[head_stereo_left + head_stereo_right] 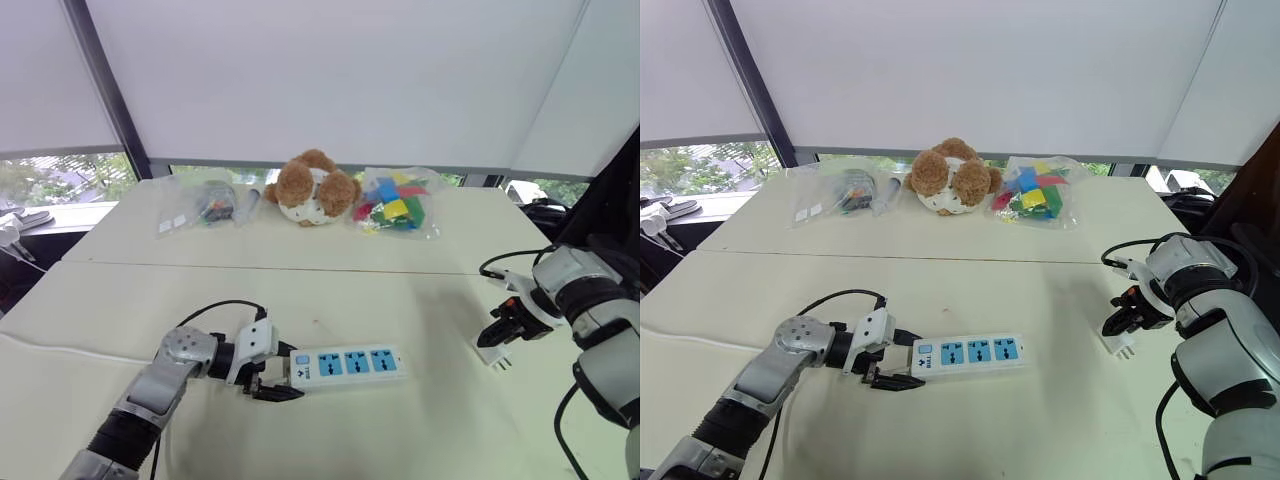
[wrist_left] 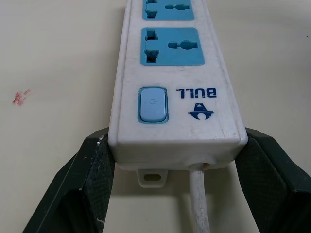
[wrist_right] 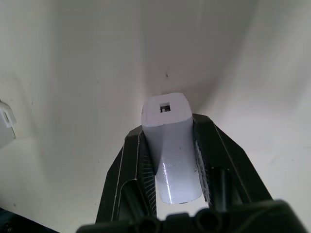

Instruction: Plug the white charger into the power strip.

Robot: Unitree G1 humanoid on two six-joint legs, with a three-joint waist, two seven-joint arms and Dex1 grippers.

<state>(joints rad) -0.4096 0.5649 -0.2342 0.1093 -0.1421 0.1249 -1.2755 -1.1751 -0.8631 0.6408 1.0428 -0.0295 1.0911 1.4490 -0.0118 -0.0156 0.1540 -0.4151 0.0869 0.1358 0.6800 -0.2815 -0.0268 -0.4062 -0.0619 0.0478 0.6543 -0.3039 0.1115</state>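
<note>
Checking the left eye view first: your left gripper (image 1: 280, 378) is clamped on the cord end of the strip (image 1: 350, 364), which lies flat on the table (image 1: 400, 440), sockets up. Your right gripper (image 1: 507, 330) grasps the charger (image 1: 492, 352) near the table's right edge, well apart from the strip, with the prongs aimed down and away from the sockets.

Left wrist view: both fingers (image 2: 92, 179) press the strip's sides beside the switch (image 2: 153, 104).

Right wrist view: the charger is pinched between the right fingers (image 3: 131, 165), port end showing.

Judged step: both grasps made, carry not yet begun. Next you must lift the charger, bring it over a socket, square the prongs to the slots, then press down while the left braces.
</note>
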